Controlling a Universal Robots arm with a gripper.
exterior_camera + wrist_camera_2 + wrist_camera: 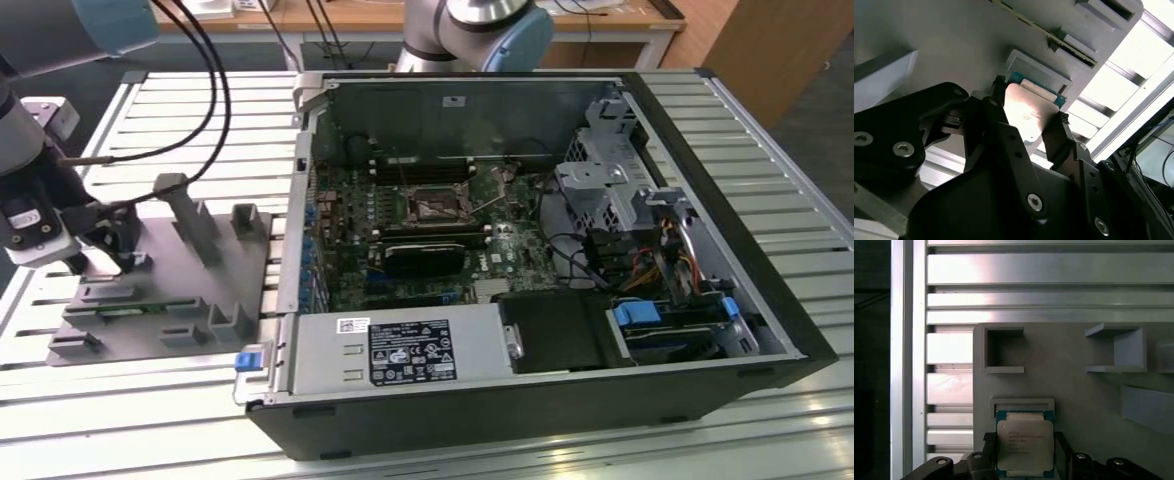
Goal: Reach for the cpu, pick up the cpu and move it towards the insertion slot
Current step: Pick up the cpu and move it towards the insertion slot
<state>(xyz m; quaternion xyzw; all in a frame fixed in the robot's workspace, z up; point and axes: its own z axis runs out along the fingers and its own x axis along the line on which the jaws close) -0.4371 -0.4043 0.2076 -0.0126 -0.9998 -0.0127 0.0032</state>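
Note:
The cpu (1025, 432), a flat square chip with a silvery top and teal edge, sits at a shallow framed pocket of the grey fixture plate (174, 300). My gripper (1025, 442) straddles it, one black finger against each of two opposite sides, and looks shut on it. In the second wrist view the cpu (1029, 112) shines between the fingers (999, 107) of the gripper (1028, 109). Whether the chip is clear of the pocket, I cannot tell. In the exterior view the gripper (114, 250) is over the plate at the exterior view's left. The insertion slot (437, 208) is on the motherboard inside the open case.
The open computer case (534, 250) lies on a slatted aluminium table (174, 110), at the exterior view's right of the fixture plate. Upright grey blocks (187, 215) stand on the plate near the gripper. Cables (200, 80) hang from the arm. A second robot base (474, 30) stands behind the case.

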